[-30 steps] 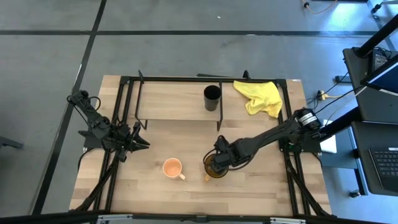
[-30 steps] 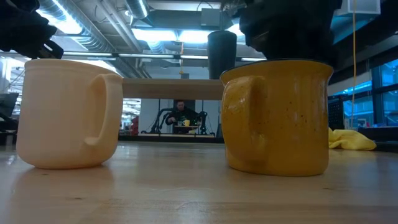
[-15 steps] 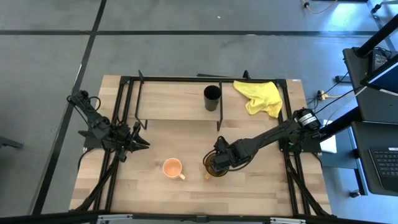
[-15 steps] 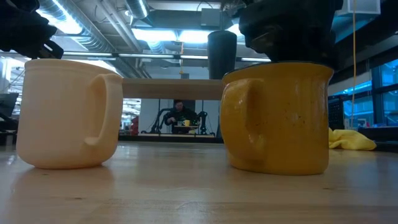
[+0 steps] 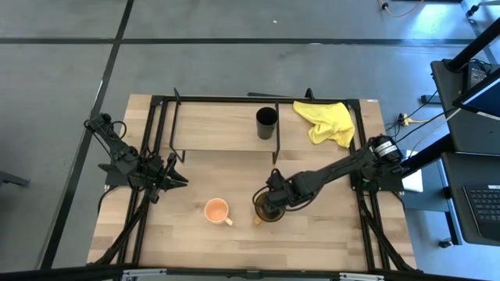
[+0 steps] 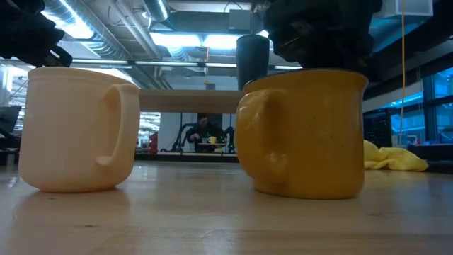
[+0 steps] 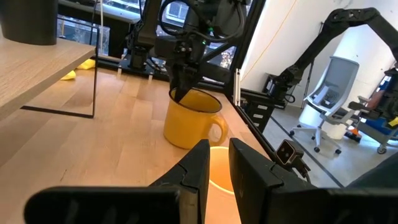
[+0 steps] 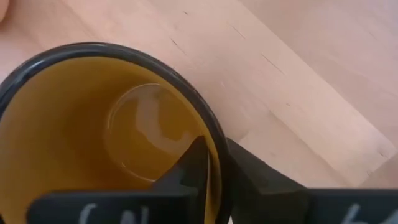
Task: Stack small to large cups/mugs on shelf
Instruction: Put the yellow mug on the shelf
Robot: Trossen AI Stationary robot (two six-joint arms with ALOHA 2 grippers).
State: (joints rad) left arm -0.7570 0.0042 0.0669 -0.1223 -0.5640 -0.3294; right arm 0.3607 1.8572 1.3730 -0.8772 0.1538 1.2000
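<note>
The amber-yellow mug (image 5: pixel 268 211) stands on the table right of centre, handle toward the near left, and my right gripper (image 5: pixel 270 198) is shut on its rim from above. To its left the peach-orange mug (image 5: pixel 216 210) rests on its base, handle toward the right. The small black cup (image 5: pixel 266 122) stands upright on the shelf's wooden board (image 5: pixel 219 129) at the far side. My left gripper (image 5: pixel 181 179) hovers shut near the table's left side and holds nothing. My right gripper pinches the amber mug's rim (image 8: pixel 219 144) on the side away from the handle, with one finger (image 8: pixel 191 163) inside the mug and the other (image 8: pixel 252 174) outside. The fingers point down from above. The mug (image 6: pixel 304 134) is upright; I cannot tell whether its base is on the table.
A yellow cloth (image 5: pixel 326 121) lies at the far right beside the shelf. The shelf's thin black rods (image 5: pixel 276 152) stand just beyond the amber mug. Black frame rails run along the table's left and right edges. Bare wood lies along the near edge.
The amber mug has shifted a little toward the table's left, staying upright, with my right gripper moving along at its rim. The peach mug, the black cup and my left gripper have kept still.
</note>
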